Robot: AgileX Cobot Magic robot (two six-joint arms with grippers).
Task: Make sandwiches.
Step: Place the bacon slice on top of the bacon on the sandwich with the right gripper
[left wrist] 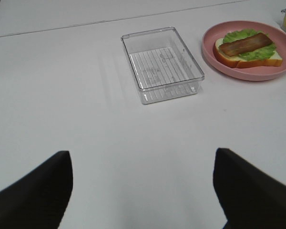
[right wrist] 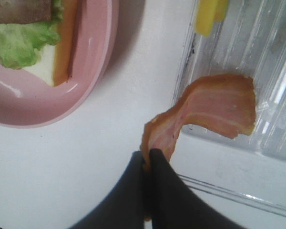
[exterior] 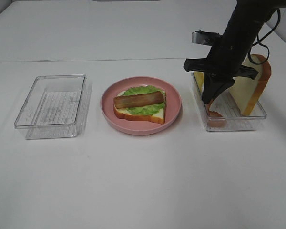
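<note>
- Done so far: on the plate (exterior: pixel 143 128), at the centre of the table (exterior: pixel 143 186), a base slice (exterior: pixel 155 113) lies flat. It carries lettuce (exterior: pixel 138 91) and one bacon strip (exterior: pixel 139 99) laid along it.
- In hand: the right gripper (right wrist: pixel 149 157) is clenched on one end of a second strip (right wrist: pixel 214 107). The strip's far end lies inside the right tray (exterior: pixel 233 128), and its middle appears to cross the tray rim, though the close view leaves this uncertain.
- Left to do, as judged: carry the second strip to the plate, then add the cheese (right wrist: pixel 207 16) and the top slice (exterior: pixel 255 86). Both are in the right tray, the top slice leaning on edge at its far side. The sandwich looks roughly half built.
- Left gripper (left wrist: pixel 143 191): spread wide, grasping nothing, high over bare table and well apart from the left tray (exterior: pixel 51 126), which holds nothing visible.
- Edges: the tray wall and the plate's raised rim both lie between the held strip and the base slice, so the strip needs lifting clear of each. Only a narrow band of table separates tray and plate.
- Open room: nothing stands over the plate, and the table in front of the plate and trays is broad and bare.
</note>
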